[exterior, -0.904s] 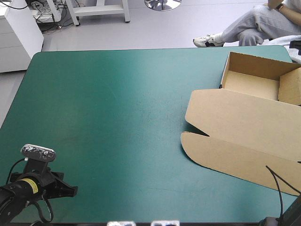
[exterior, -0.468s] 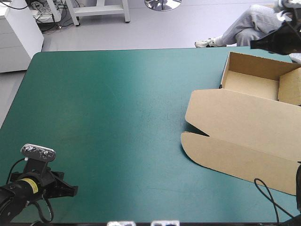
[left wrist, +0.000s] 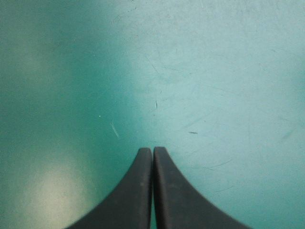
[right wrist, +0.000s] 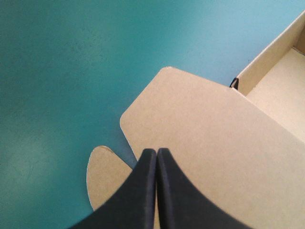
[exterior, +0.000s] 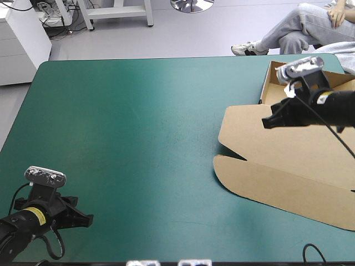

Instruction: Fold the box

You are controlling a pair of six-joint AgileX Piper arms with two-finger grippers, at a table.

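Box (exterior: 310, 145): brown, on the right side of the teal-green surface (exterior: 138, 127), open tray (exterior: 273, 83) at the far right corner, lid (exterior: 260, 183) flat toward the near edge | my right end effector (exterior: 266, 122): closed to a point, empty, over the lid beside the tray | my left end effector (exterior: 87, 221): closed tight, empty, near-left corner, well apart from the box

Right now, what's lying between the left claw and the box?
Nothing: only bare teal-green cover separates the left claw from the box, as the high view shows.
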